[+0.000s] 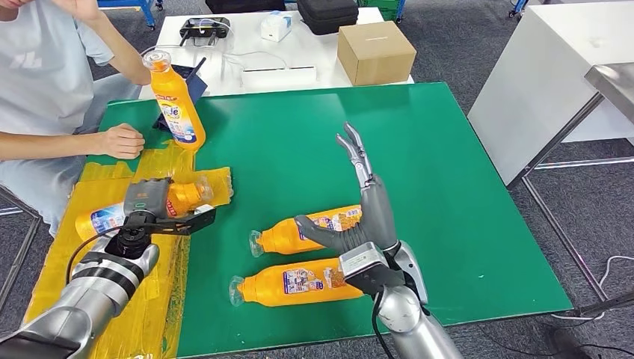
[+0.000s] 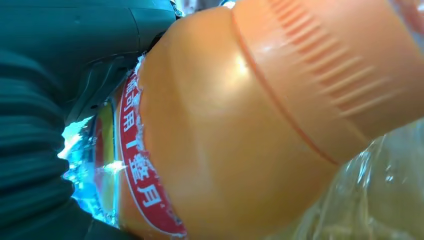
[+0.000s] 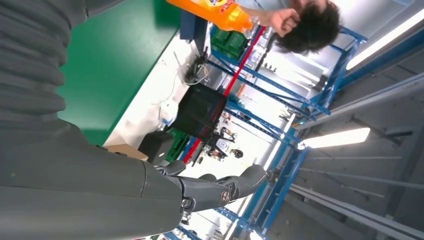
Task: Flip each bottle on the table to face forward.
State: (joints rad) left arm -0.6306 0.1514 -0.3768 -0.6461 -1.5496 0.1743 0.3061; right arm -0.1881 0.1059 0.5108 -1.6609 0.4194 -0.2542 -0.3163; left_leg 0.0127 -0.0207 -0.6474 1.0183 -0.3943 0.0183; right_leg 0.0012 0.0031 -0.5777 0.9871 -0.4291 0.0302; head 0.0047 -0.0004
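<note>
- Left hand (image 1: 149, 206) touches a lying bottle (image 1: 179, 200) on the yellow sheet (image 1: 119, 299) — flip apparently under way.
- Right hand (image 1: 359, 213) hovers spread, empty, above two lying bottles (image 1: 299, 284).
- Next, I'd say: roll label forward, release.

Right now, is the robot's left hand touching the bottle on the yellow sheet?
Touching. In the head view the left hand lies over the lying bottle; the left wrist view shows it pressed close.

green table (image 1: 463, 187), orange bottles (image 1: 299, 282), yellow plastic (image 1: 161, 299)
</note>
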